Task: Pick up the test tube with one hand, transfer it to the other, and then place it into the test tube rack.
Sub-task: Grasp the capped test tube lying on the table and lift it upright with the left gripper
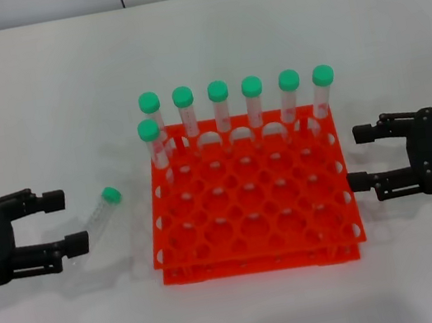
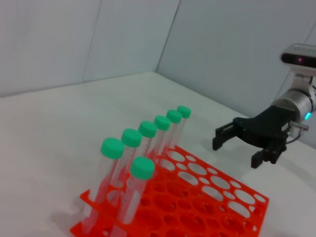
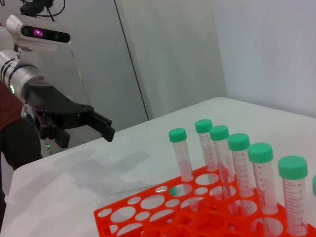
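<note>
Tube (image 1: 101, 211) lies on tabletop (image 1: 49, 115) at rack's (image 1: 251, 205) 9 o'clock, cap toward rack. Left gripper (image 1: 64, 223) gapes, released, tips just beside it. Best approach: straddle mid-barrel w/ both fingers, clench gently. Right gripper (image 1: 363, 157) waits released, 3 o'clock.

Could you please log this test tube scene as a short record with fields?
loose tube: test tube lying on its side on the table, left of the rack, green cap toward the rack
rack: test tube rack, orange-red, seven capped tubes upright along its far side
left pincer: open, beside the loose tube, not touching
right pincer: open, right of the rack, holding nothing
</note>
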Tool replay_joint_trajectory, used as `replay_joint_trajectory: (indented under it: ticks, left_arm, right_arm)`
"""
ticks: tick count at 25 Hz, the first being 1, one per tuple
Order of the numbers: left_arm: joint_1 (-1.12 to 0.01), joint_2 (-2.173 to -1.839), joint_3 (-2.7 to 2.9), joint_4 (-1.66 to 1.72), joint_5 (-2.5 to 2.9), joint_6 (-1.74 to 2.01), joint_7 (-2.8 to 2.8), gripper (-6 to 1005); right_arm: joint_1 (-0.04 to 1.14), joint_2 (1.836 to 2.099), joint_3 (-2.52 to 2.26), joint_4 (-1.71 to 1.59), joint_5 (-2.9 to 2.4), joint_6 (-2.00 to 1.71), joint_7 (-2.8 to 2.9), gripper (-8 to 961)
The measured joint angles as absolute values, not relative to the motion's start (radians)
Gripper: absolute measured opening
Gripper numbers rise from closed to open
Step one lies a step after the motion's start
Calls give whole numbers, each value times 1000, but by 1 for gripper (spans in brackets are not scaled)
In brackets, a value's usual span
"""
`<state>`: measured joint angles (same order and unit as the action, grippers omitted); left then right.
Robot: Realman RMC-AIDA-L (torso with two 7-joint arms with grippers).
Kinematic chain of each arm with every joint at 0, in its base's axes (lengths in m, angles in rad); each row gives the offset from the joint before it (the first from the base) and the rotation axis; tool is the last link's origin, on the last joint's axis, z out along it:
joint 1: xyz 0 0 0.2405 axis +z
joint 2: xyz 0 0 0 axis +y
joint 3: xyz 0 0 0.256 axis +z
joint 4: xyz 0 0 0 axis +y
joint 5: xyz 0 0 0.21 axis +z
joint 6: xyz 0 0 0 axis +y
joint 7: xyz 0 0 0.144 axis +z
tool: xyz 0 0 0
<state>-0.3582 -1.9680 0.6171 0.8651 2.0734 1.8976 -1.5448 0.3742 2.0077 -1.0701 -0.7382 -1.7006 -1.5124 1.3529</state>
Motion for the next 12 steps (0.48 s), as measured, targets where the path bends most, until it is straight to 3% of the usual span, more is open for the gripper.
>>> replay_joint_trajectory:
  ticks: [12]
  left_arm:
    - [-414, -1933, 607, 865, 2230, 1817, -1687, 887]
  right_arm:
    - [379, 2011, -1075, -739, -1683, -1512, 1360, 813]
